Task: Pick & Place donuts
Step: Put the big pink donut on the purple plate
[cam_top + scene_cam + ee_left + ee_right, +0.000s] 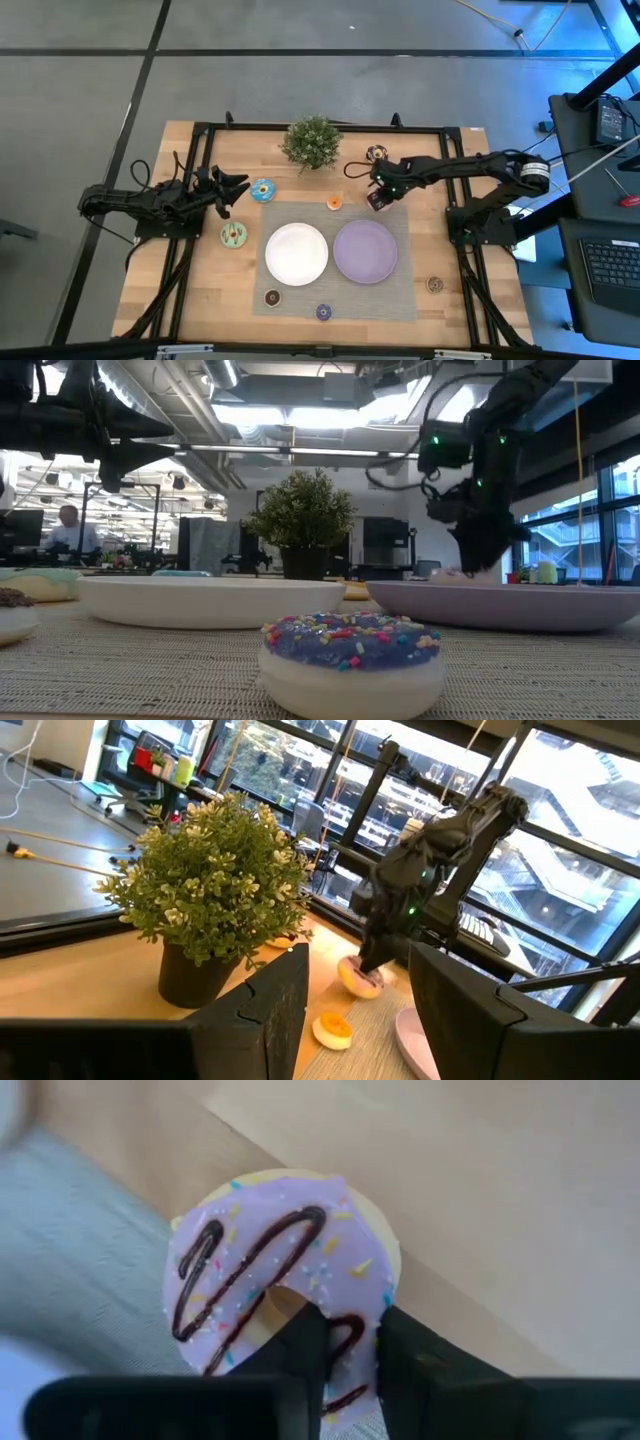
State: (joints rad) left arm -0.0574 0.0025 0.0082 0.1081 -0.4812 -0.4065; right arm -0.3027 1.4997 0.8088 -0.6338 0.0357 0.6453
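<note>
Your right gripper (345, 1345) was clamped on the pink donut (285, 1270), one finger through its hole, holding it just off the mat's corner. The purple plate (366, 251) sat close below it, the orange mini donut (334, 203) just beside. Your left gripper (235, 190) was partly open, the blue donut (263, 189) right ahead, the green donut (234, 234) near

Behind the mat: we see the potted plant (312, 142) standing tall, blocking a low pass.
Between plates: the white plate (296, 252) and purple plate (366, 251) sit just beside each other, with little gap.
Mat corner: the right gripper (378, 197) with the pink donut (275, 1285) fills it.
</note>
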